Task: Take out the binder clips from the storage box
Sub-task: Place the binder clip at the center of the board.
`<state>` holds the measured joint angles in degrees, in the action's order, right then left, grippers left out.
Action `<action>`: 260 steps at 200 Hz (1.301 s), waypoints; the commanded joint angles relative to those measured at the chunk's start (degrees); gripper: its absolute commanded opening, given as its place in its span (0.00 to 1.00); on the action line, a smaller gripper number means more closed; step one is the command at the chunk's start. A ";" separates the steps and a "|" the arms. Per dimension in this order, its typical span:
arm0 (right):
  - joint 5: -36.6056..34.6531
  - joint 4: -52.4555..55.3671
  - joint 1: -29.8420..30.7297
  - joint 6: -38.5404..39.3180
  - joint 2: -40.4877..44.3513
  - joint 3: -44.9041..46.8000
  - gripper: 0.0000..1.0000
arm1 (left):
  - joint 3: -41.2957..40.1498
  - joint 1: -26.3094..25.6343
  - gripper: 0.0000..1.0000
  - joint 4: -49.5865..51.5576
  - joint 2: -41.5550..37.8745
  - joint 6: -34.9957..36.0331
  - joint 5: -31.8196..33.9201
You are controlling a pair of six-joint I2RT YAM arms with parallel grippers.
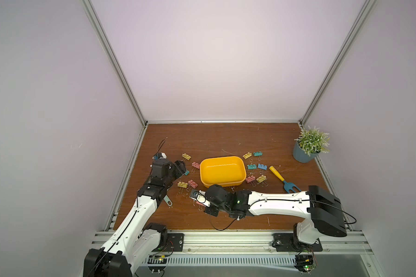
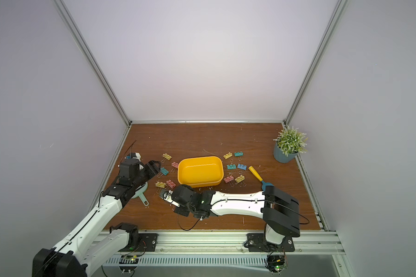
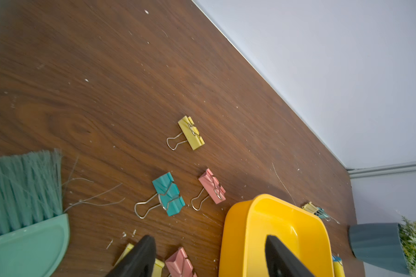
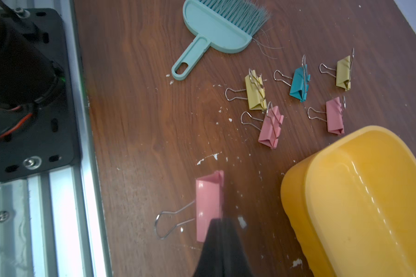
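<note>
Two hands hung low over the tabletop (image 1: 202, 139). The right hand (image 4: 216, 224) had its fingers pressed together, the tips overlapping one end of a pink clip (image 4: 208, 203); whether they pinched the clip could not be told. The clip's body ran parallel to the front rail (image 4: 65, 191), with its wire handle pointing toward that rail.

The left hand (image 3: 209, 237) had its fingers spread wide above the tabletop. A teal clip (image 3: 169, 194) lay just beyond the fingertips, its handle pointing away from the storage box (image 1: 222, 172).

The box sat upright, its opening upward and its long axis running left to right. The right hand was at its near left corner and the left hand beside its left end.

All twelve binder clips (image 1: 251, 166) were outside the box. Six were to its left, near the hands and counting the two named. Six were to its right, well apart from either hand, with their handles toward the front edge.
</note>
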<state>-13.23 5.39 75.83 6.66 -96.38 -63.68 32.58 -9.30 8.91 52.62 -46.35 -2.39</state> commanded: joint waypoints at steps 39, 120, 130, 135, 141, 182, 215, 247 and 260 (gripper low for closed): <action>-9.41 2.37 1.34 5.42 -8.34 -8.91 0.02 | 4.30 0.79 0.99 7.59 -0.26 9.94 9.86; -13.93 2.55 1.39 7.16 -14.22 -12.35 0.07 | 2.64 0.86 0.99 9.97 -1.73 11.20 15.39; -14.22 2.43 1.35 7.23 -14.56 -12.65 0.08 | 2.57 0.87 0.99 9.86 -1.56 11.02 15.15; -14.26 2.28 1.38 7.32 -14.77 -12.86 0.08 | 2.58 0.86 0.99 9.74 -1.50 10.98 14.89; -14.12 2.07 1.39 7.44 -14.91 -12.95 0.07 | 2.56 0.86 0.99 9.64 -1.42 10.99 14.79; -14.11 2.69 1.42 8.11 -16.63 -14.64 0.17 | 2.32 0.86 0.99 9.46 -1.53 10.93 14.62; -12.90 1.39 1.51 6.45 -14.55 -14.69 0.32 | 2.40 0.87 0.99 8.94 -1.64 11.33 13.42; -7.40 -7.85 1.51 4.28 -5.02 -7.83 0.37 | 2.58 0.86 0.99 8.02 -2.12 12.09 11.53; -7.66 -10.75 1.52 4.08 -1.29 -5.43 0.38 | 2.34 0.88 0.99 7.34 -2.39 12.58 10.47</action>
<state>-22.90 3.16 77.08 12.95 -107.18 -71.57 35.35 -9.10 17.32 51.13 -35.51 10.15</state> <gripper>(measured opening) 0.375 0.989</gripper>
